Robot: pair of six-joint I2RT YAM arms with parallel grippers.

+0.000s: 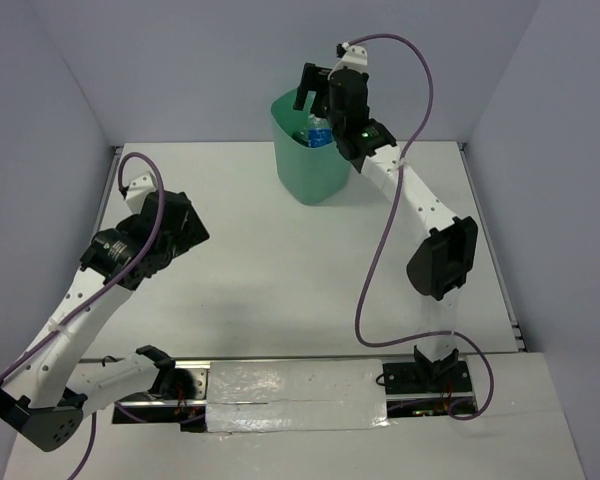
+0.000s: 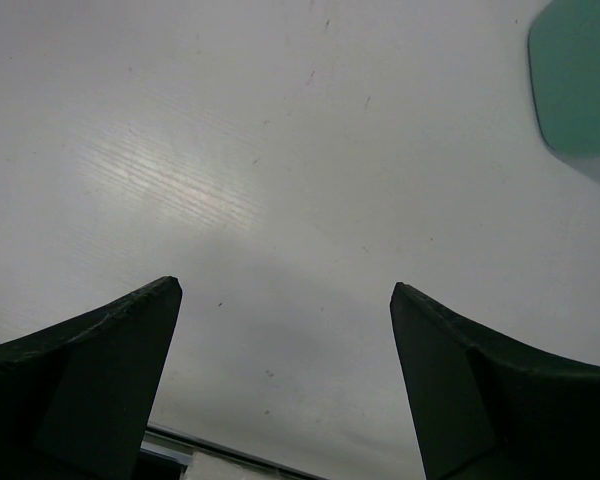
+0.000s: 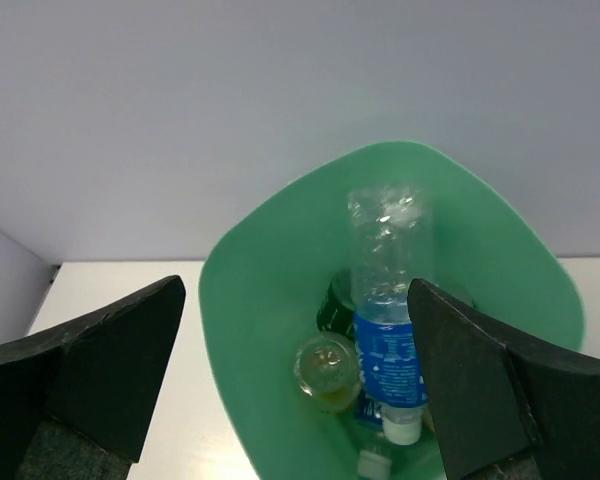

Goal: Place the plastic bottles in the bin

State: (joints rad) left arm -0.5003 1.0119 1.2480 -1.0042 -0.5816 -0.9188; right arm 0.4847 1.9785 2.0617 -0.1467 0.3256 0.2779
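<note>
The mint-green bin (image 1: 310,165) stands at the back of the table. My right gripper (image 1: 322,98) hovers just above its rim, open and empty. The right wrist view looks down into the bin (image 3: 270,300) between my open right gripper (image 3: 295,290). Inside lie a clear bottle with a blue label (image 3: 385,350), cap down, a dark green labelled bottle (image 3: 338,305) behind it, and a clear bottle seen end-on with yellowish contents (image 3: 326,368). The blue label also shows in the top view (image 1: 318,135). My left gripper (image 1: 175,228) is open and empty over the bare table at the left (image 2: 285,288).
Grey walls enclose the white table (image 1: 280,280) on three sides. A corner of the bin (image 2: 580,80) shows at the upper right of the left wrist view. A taped metal rail (image 1: 290,395) runs along the near edge between the arm bases.
</note>
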